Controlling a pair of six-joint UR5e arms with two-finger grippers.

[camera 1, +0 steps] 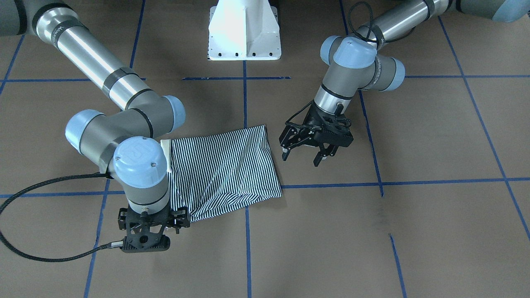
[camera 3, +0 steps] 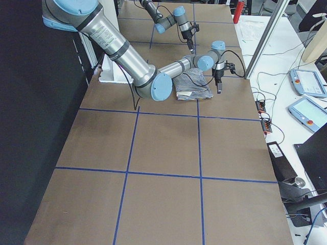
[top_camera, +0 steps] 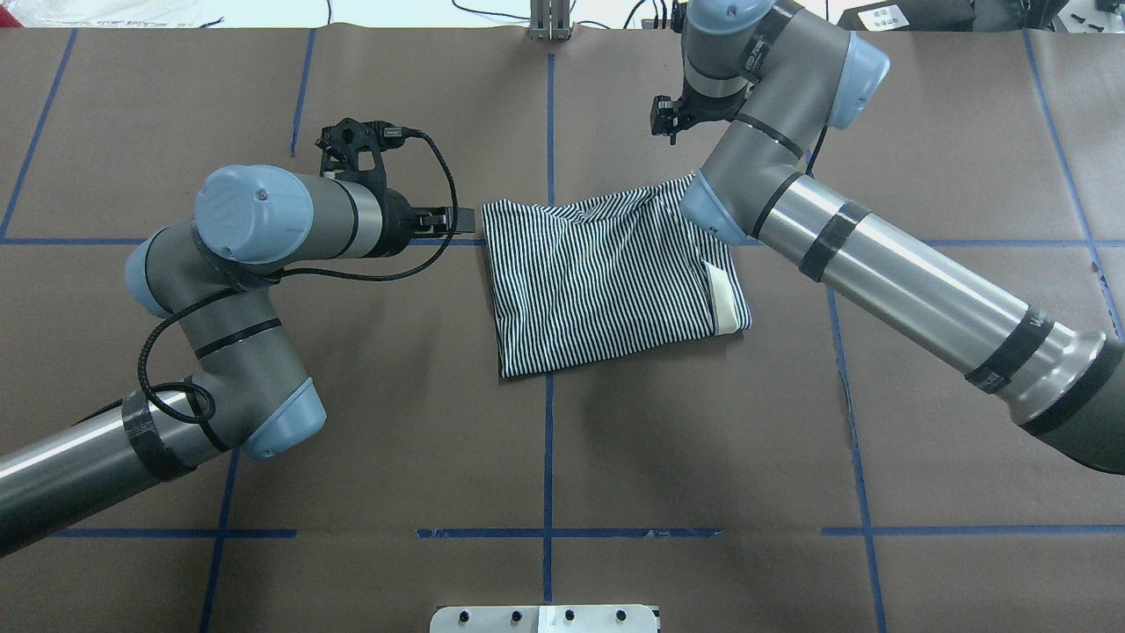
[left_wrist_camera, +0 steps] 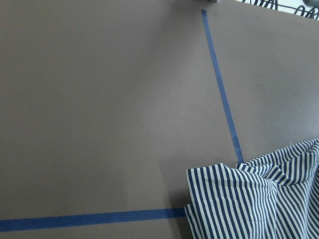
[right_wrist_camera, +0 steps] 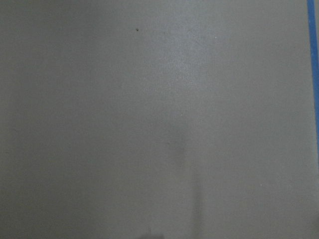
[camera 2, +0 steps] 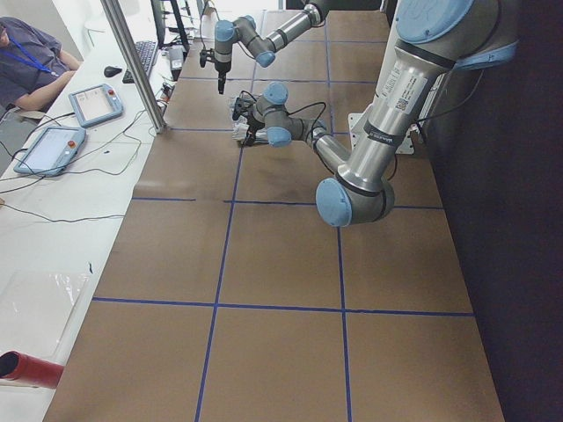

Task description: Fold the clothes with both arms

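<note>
Your left gripper (camera 1: 302, 156) hangs wide open and empty just beside the folded striped polo shirt (camera 1: 225, 165), seemingly poised for another fold. Your right gripper (camera 1: 145, 229) points down off the collar (camera 1: 165, 155) end, wide open. The shirt lies on the table (camera 1: 414, 227) between them.

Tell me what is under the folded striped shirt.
The shirt lies on the brown table. Blue tape lines run in beneath it; their crossing is covered. Anything else under the cloth cannot be seen.
</note>
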